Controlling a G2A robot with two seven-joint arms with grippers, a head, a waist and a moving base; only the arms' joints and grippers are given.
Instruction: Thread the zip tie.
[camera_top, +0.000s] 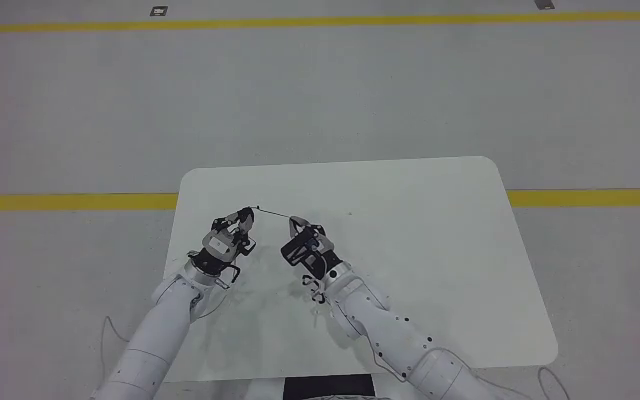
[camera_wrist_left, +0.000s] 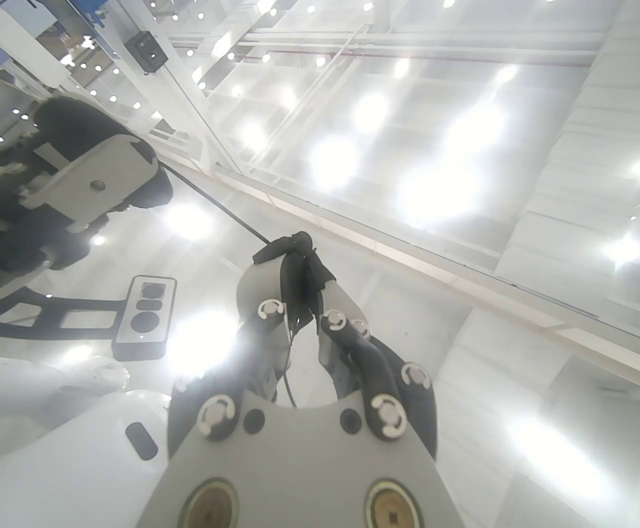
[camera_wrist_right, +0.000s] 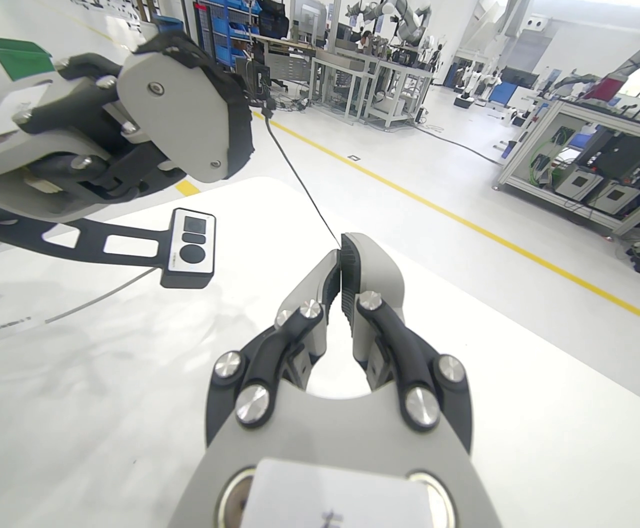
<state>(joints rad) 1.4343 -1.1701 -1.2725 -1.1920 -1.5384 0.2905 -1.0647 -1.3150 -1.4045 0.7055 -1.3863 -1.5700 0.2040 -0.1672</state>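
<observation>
Zip tie spans between left tool and right tool, both pinching it above the table.

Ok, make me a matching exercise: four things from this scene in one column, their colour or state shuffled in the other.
Things:
1. zip tie
2. table
3. floor line
4. right gripper

Colour or state:
A. white
B. shut on the zip tie's end
C. yellow
D. thin and black

Pairs: 1-D, 2-A, 3-C, 4-B.
</observation>
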